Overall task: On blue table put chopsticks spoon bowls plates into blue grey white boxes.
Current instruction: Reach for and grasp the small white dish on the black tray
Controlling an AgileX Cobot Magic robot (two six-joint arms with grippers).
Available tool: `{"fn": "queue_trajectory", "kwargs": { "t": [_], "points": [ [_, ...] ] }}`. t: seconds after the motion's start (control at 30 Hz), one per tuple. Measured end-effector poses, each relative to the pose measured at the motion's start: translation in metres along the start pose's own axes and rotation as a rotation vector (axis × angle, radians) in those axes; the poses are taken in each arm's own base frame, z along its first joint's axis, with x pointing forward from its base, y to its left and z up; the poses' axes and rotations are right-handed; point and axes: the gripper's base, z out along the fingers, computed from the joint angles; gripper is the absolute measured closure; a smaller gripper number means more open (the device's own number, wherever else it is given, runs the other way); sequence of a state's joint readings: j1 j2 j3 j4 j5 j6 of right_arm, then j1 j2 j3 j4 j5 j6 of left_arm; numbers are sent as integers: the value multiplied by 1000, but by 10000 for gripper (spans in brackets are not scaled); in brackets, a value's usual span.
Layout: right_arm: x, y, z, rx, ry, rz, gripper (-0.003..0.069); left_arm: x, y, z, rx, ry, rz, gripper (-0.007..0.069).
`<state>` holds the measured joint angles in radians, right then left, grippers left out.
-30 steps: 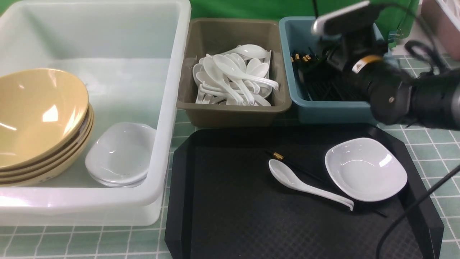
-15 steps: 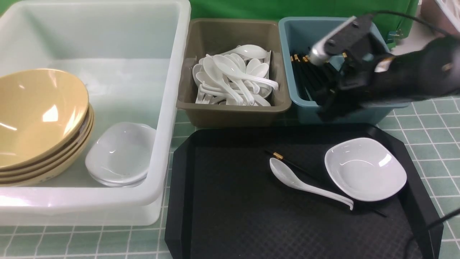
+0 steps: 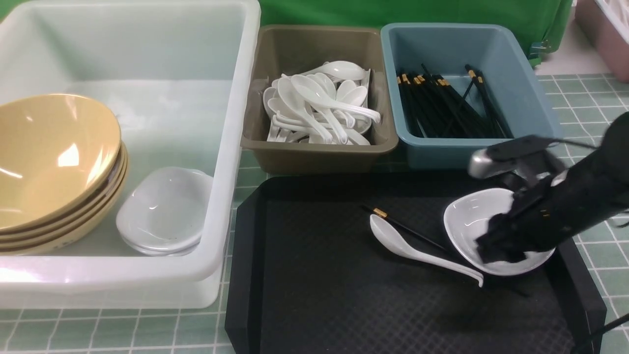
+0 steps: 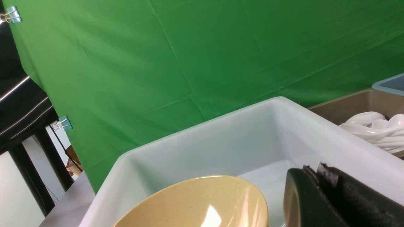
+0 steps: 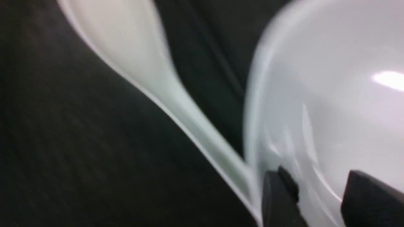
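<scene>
On the black tray (image 3: pixel 319 295) lie a white plate (image 3: pixel 471 216), a white spoon (image 3: pixel 417 251) and one black chopstick (image 3: pixel 405 228). My right gripper (image 3: pixel 496 250) hangs open low over the plate's near side, gripping nothing. In the right wrist view its fingers (image 5: pixel 279 198) are both over the inside of the plate (image 5: pixel 331 94), close to the spoon (image 5: pixel 151 72). The white box (image 3: pixel 236 147) holds stacked tan bowls (image 3: pixel 49 162) and plates (image 3: pixel 164 211). The grey box (image 3: pixel 319 152) holds spoons; the blue box (image 3: pixel 521 88) holds chopsticks (image 3: pixel 442 105). My left gripper (image 4: pixel 315 171) is shut and empty, above the white box (image 4: pixel 221 138) beside a bowl (image 4: pixel 195 201).
The three boxes stand in a row across the back of the blue table (image 3: pixel 565 88), with the tray in front of the grey and blue ones. A pink bin (image 3: pixel 609 34) sits at the far right. A green cloth (image 4: pixel 189 63) hangs behind.
My right arm swung from above the blue box down and toward me to the plate on the tray. Its jaws opened on the way.
</scene>
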<state>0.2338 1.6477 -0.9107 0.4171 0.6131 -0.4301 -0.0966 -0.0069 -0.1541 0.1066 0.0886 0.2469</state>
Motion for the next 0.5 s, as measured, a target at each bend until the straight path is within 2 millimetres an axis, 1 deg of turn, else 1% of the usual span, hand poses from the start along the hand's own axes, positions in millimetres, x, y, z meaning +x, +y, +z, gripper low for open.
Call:
{"fn": "queue_trajectory", "kwargs": {
  "t": [0.03,0.1,0.17,0.23,0.27,0.33,0.37,0.5],
  "points": [
    [-3,10,5,-33,-26,15,326,0,0,0,0,0,-3,622],
    [-9,23,7,-72,-53,16,316,0,0,0,0,0,-3,622],
    [-13,28,4,-92,-58,1,315,0,0,0,0,1,-3,622],
    [-21,29,-5,-114,-50,-27,314,0,0,0,1,2,-3,622],
    [-23,25,-10,-110,-48,-35,314,0,0,0,1,4,-3,622],
    [-26,11,-21,-71,-63,-42,314,1,0,0,2,7,-3,622],
    [-26,6,-24,-54,-66,-46,314,1,0,0,2,7,-3,622],
    [-26,-25,-32,39,-91,-3,314,1,0,0,2,7,-4,622]
  ]
}}
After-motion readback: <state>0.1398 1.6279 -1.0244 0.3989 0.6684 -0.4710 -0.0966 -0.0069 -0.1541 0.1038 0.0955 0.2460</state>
